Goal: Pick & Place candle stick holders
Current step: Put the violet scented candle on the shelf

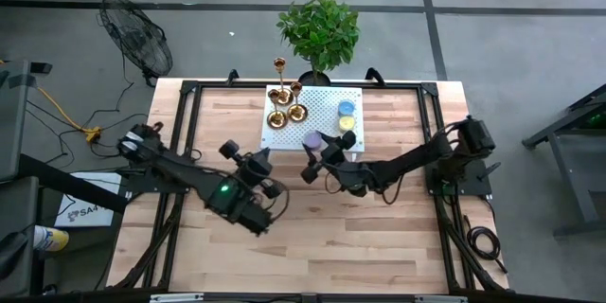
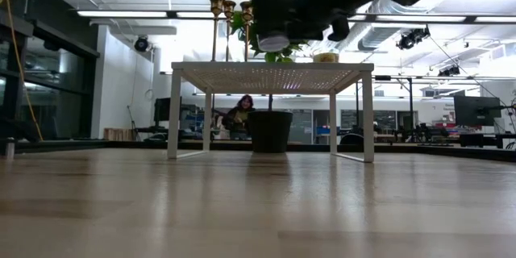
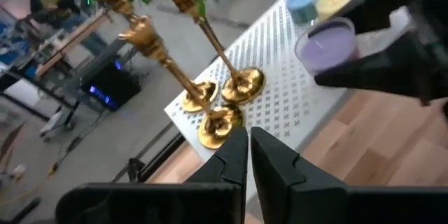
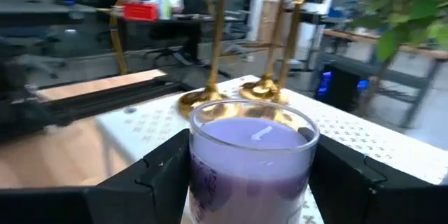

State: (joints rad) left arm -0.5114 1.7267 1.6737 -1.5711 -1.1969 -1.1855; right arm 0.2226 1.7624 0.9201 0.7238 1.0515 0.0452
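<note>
Three gold candle stick holders [image 1: 284, 104] stand on their round bases at the far left of a white perforated stand [image 1: 327, 99]. They also show in the left wrist view [image 3: 219, 124] and the right wrist view [image 4: 213, 49]. My right gripper [image 1: 315, 147] is shut on a purple candle in a glass jar [image 4: 248, 147] at the stand's near edge. My left gripper [image 3: 248, 147] is shut and empty, over the wood table near and left of the stand, pointing at the holders. My right gripper pinches the purple candle jar between its two fingers [image 4: 157, 175], one on each side of the glass wall [image 4: 199, 168]. The fingers come about level, slanting from the table's right and near side. The jar is upright; whether its bottom rests on the stand I cannot tell.
A blue candle [image 1: 347, 108] and a yellow candle [image 1: 347, 123] sit on the stand's right part. A potted plant [image 1: 320, 28] stands behind the stand and a fan [image 1: 137, 43] off the table's far left. A person [image 2: 240, 113] sits in the room beyond.
</note>
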